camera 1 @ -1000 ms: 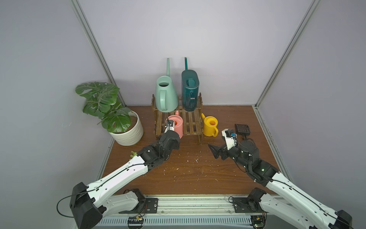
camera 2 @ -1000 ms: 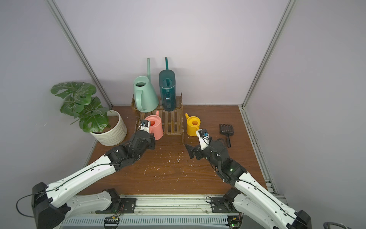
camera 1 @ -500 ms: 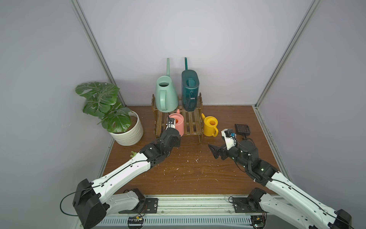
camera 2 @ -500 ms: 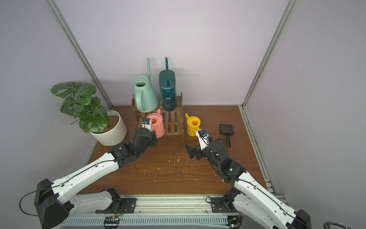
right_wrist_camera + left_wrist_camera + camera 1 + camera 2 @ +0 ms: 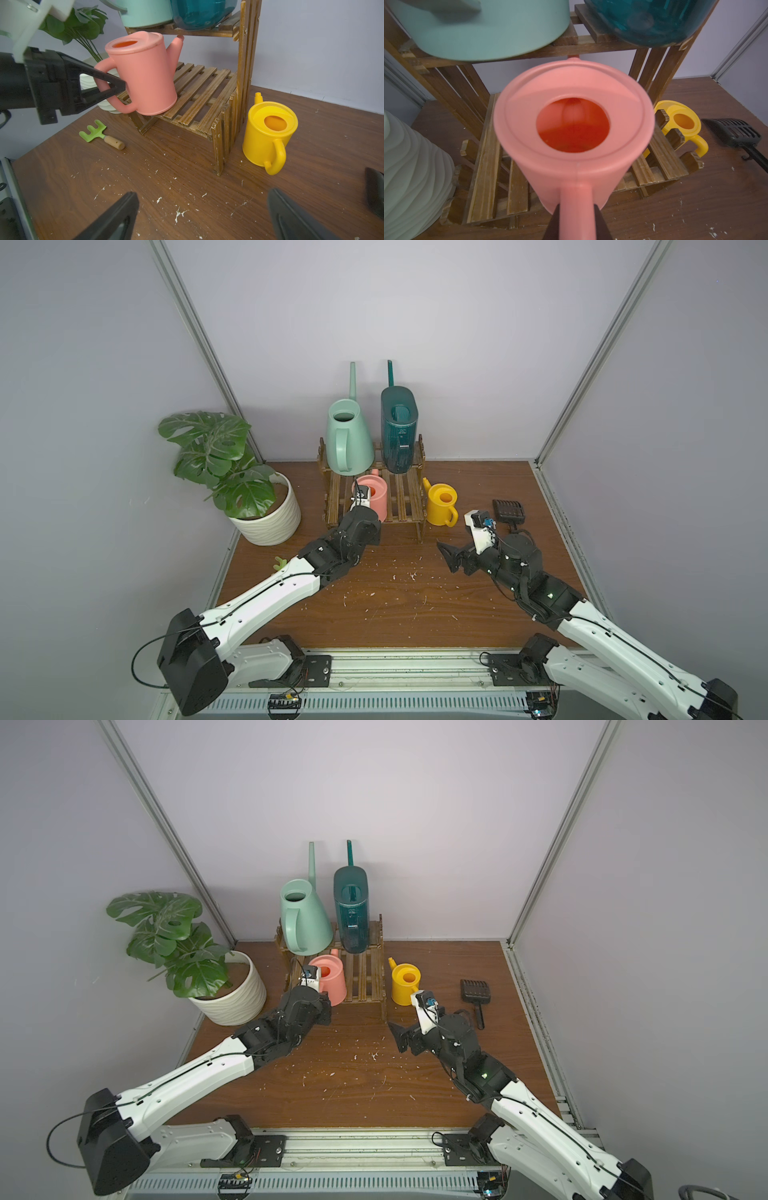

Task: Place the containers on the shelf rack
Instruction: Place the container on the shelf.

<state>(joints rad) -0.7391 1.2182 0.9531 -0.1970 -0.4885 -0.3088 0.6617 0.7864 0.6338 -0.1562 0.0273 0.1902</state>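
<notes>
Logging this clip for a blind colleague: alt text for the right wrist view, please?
The left gripper is shut on the handle of the pink watering can, holding it at the front edge of the lower tier of the shelf rack. The yellow watering can stands on the table beside the rack; the right gripper is open in the foreground.

Left gripper [image 5: 576,224]: both top views hide its fingers behind its own wrist; the left wrist view shows only two dark finger ends, cut by the edge.
Pink watering can [image 5: 574,128]: its handle runs out of the left wrist view; its spout is nearly hidden behind the body.
Mint watering can [image 5: 483,31], teal watering can [image 5: 645,20]: wrist views show only blurred bases.
Green rake [image 5: 280,563]: a top view shows just prongs; the rest lies under the left arm [image 5: 266,597].
Black scoop [image 5: 375,193]: cut by the right wrist view's edge.
</notes>
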